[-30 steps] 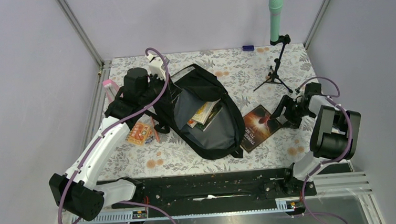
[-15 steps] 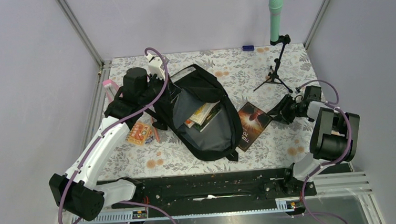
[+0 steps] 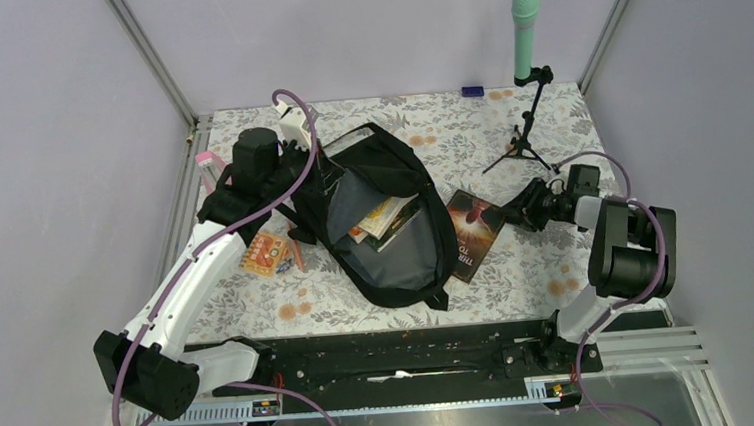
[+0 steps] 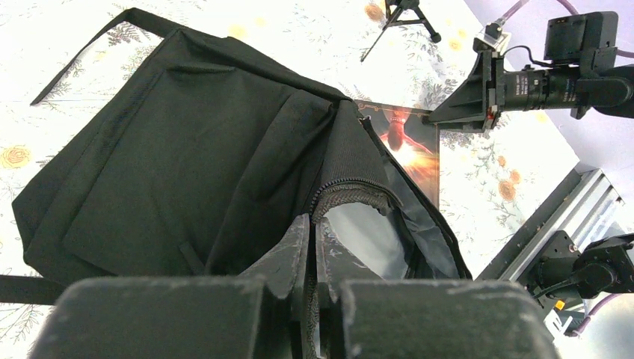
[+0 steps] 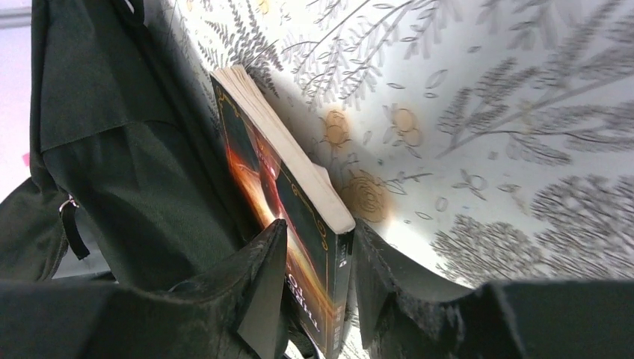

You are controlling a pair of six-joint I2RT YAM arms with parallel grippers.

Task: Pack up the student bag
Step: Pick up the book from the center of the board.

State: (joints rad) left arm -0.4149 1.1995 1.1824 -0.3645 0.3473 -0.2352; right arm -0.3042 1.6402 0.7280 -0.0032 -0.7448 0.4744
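- The student bag (image 3: pixel 406 256) lies left of centre on the flowered tabletop (image 3: pixel 309 298). Its mouth gapes and the grey lining shows.
- My left gripper (image 4: pixel 312 235) is pinched shut on the fabric rim by the zip, propping the mouth open. The pinch takes in only a thin fold. If it slips, I expect the opening to sag shut.
- Several bright books (image 3: pixel 385 215) already lie inside near the upper part of the mouth. I judge they could block anything slid in from that side.
- My right gripper (image 5: pixel 318 247) is part open around a dark book (image 3: pixel 471 228) with a fiery cover, near one end.
- The dark book stands tilted on edge, touching the bag's outer right wall, not the opening.
- Main risk: pushing on from here would drive the dark book against the outside wall and shove the bag, dragging the rim out of my left gripper.
- With a grip at one end, the dark book may also swing or slide between the fingers when lifted.
- Just left of the bag lies a small orange packet (image 3: pixel 263 251), and a pink item (image 3: pixel 209 163) sits near the left edge.
- Behind my right arm, a tripod stand (image 3: pixel 526 142) carries a mint-green cylinder (image 3: pixel 525 32). A high swing of that arm could knock it.
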